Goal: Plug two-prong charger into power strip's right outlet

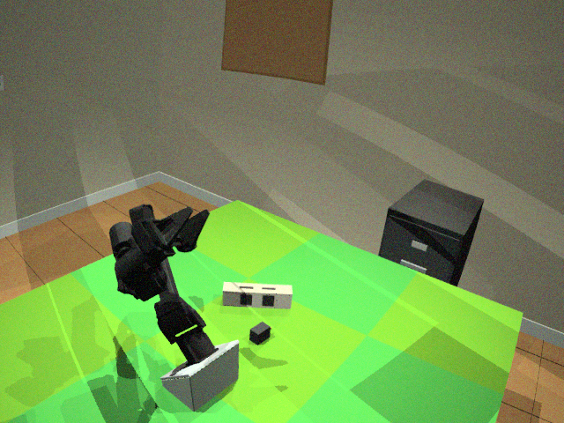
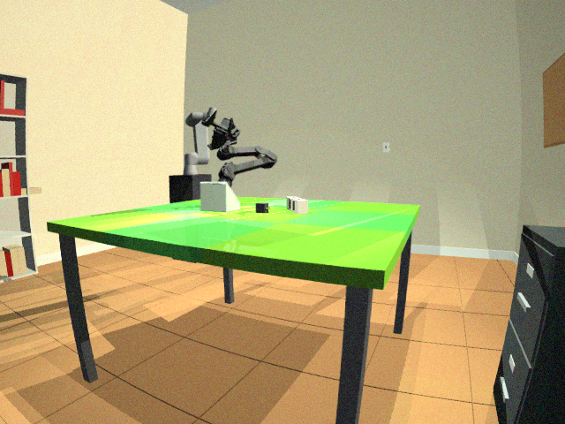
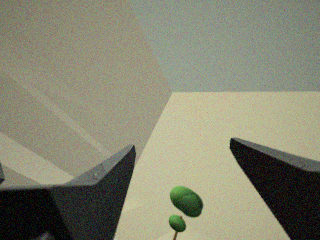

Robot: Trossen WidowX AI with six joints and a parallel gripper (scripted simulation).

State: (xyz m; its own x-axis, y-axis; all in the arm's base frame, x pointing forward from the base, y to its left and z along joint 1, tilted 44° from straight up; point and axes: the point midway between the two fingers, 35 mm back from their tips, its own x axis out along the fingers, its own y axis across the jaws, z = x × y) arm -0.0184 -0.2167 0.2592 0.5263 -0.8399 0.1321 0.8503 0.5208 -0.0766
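Note:
The charger, a small black block (image 1: 260,333) (image 2: 261,208), lies on the table; a small brass-coloured bit shows at its side facing the strip in the exterior view. The white power strip (image 1: 233,298) (image 2: 301,207) stands beyond it in the top view. Its front face has two dark square outlets, the right one (image 1: 268,300) nearer the strip's right end in that view. Both outlets look unoccupied. My gripper (image 1: 198,211) (image 3: 181,146) is open and empty, raised high above the table, away from charger and strip. The wrist view shows only walls and a plant between the fingers.
The arm rises from a light grey wedge-shaped base (image 1: 216,380) (image 2: 213,196), near the charger. The green patterned table (image 1: 410,355) (image 2: 255,246) carries all of this. A second, grey arm (image 2: 200,139) stands behind the table on a black pedestal. A dark cabinet (image 1: 430,218) (image 2: 529,319) stands off the table.

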